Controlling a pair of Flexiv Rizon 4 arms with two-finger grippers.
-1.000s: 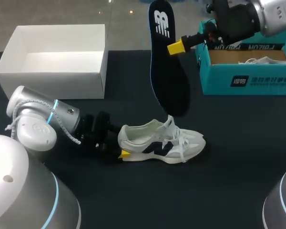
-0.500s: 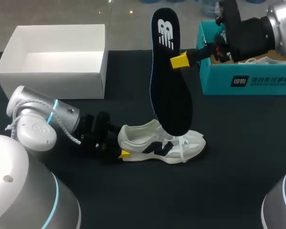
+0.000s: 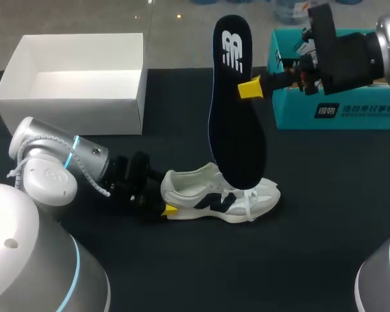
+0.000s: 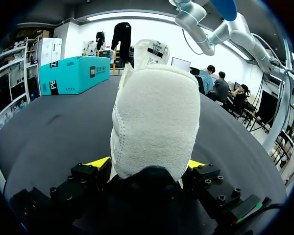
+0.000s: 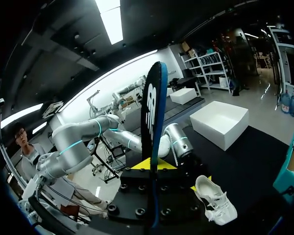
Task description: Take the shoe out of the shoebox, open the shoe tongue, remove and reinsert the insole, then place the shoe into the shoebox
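Note:
A white and navy shoe (image 3: 221,195) lies on its sole on the black table, heel toward my left arm. My left gripper (image 3: 167,201) is shut on the shoe's heel; in the left wrist view the heel (image 4: 154,122) fills the gap of that gripper (image 4: 148,164), a yellow tip on each side. My right gripper (image 3: 250,88) is shut on the edge of a dark insole (image 3: 236,110), which stands nearly upright with its lower end in the air well above the shoe. In the right wrist view the insole (image 5: 151,122) rises edge-on from the gripper (image 5: 152,164), with the shoe (image 5: 213,198) below.
An open white shoebox (image 3: 78,107) stands at the back left. A teal shoebox (image 3: 338,107) with another white shoe inside sits at the back right, right behind my right arm. Bare black table lies in front of the shoe.
My right gripper has carried the insole rightward and toward the front; its lower end is still well above the shoe. The left arm and shoe have stayed put.

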